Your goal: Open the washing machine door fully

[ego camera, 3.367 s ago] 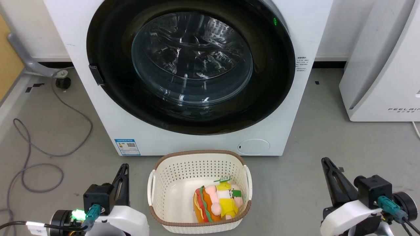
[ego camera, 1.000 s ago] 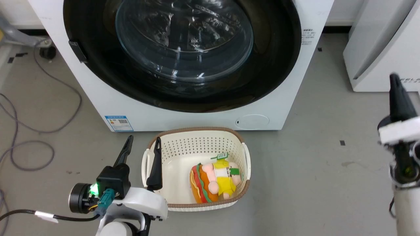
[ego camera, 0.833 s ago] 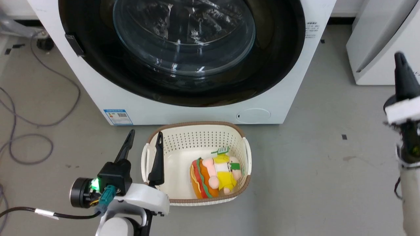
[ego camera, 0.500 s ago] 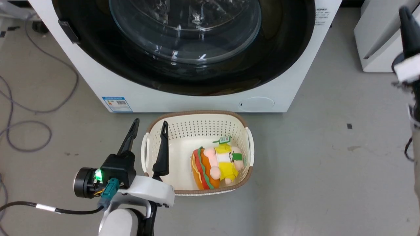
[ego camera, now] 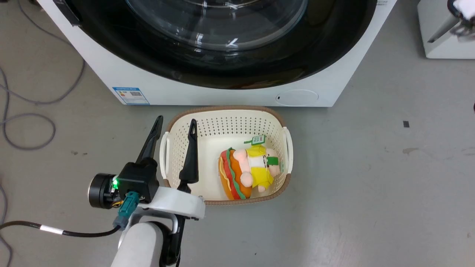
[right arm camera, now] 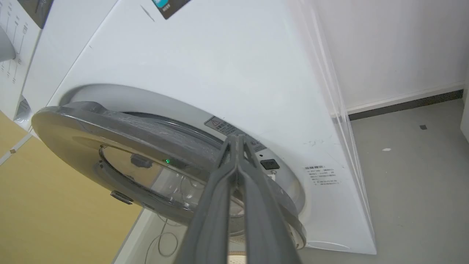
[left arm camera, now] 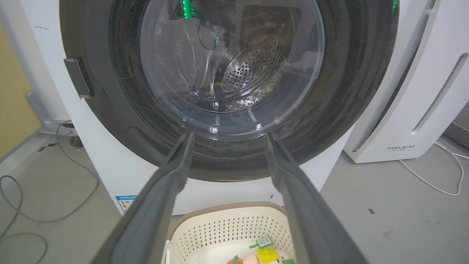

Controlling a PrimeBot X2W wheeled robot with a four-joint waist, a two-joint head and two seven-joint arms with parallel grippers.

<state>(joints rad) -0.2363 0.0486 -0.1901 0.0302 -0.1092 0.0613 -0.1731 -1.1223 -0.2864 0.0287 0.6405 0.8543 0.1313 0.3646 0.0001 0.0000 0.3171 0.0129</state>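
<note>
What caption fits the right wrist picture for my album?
Right gripper, fingers together, aimed at the rim of the washing machine door.

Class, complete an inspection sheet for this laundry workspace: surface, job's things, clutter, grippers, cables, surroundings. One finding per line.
Surface: grey floor, a few small marks.
Job's things: washing machine, white; washing machine door not yet fully open, glass window facing out.
Clutter: cream basket on the floor before the machine, plush toy inside.
Grippers: left gripper jaws open, one finger over the basket, one outside it; right gripper jaws shut, tips at the door's rim.
Cables: grey cable looped on the floor; white cable by the appliance.
Surroundings: white FEELBIRD appliance beside the machine; yellow panel on the other side.
</note>
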